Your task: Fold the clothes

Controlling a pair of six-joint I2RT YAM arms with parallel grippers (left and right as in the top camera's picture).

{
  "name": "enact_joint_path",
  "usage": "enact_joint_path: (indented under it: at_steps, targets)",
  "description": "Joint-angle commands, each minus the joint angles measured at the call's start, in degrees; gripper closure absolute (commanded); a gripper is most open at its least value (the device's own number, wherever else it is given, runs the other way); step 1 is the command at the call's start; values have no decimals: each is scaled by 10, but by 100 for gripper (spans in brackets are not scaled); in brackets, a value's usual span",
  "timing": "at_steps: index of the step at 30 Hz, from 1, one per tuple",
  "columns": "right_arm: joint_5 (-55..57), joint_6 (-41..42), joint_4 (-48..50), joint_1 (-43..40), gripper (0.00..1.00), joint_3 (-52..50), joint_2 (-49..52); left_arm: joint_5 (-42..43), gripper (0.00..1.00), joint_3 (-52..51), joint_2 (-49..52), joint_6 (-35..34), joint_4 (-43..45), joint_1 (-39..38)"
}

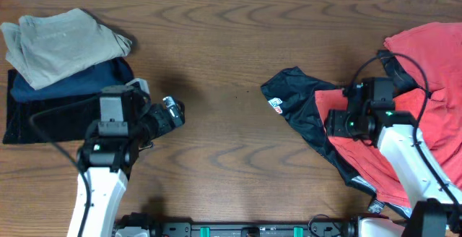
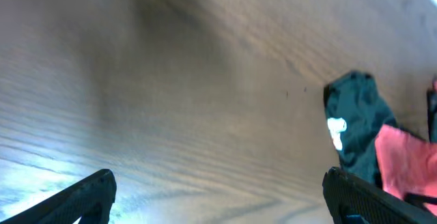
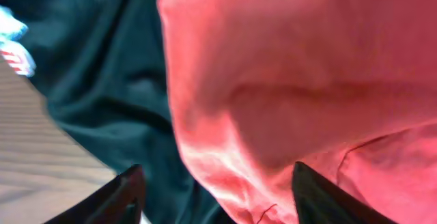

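We judged one folded stack (image 1: 58, 45) finished, the black jersey (image 1: 299, 100) and coral garments (image 1: 433, 56) not yet folded, left fingers (image 2: 89, 197) and right fingers (image 3: 123, 197) spread.

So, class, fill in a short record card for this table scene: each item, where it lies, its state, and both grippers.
Table: brown wood
Folded stack: far left corner, beige on navy on black
Black jersey: crumpled, right of centre, partly under red
Red garment: unfolded, right side
Left gripper: open, over bare wood
Right gripper: open, over the red garment
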Motion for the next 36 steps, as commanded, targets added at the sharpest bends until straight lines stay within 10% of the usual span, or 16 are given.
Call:
enact_joint_path:
  at_steps: [1,6,10,26,36]
  targets:
    - [32,2,17,-1,34,-23,9,43,2,12,37,-9,10,-16]
    - [38,2,40,0,38,-49,21,45,2,12,91,-9,42,-70]
    - [37,12,40,0,98,-50,23,44,2,12,123,-9,76,-111]
    - [249,136,-148,-70,99,121,-92,44,1,12,207,-9,192,-245]
    - [455,316,-270,-251,99,163,-136,46,1,12,279,-61,293,-320]
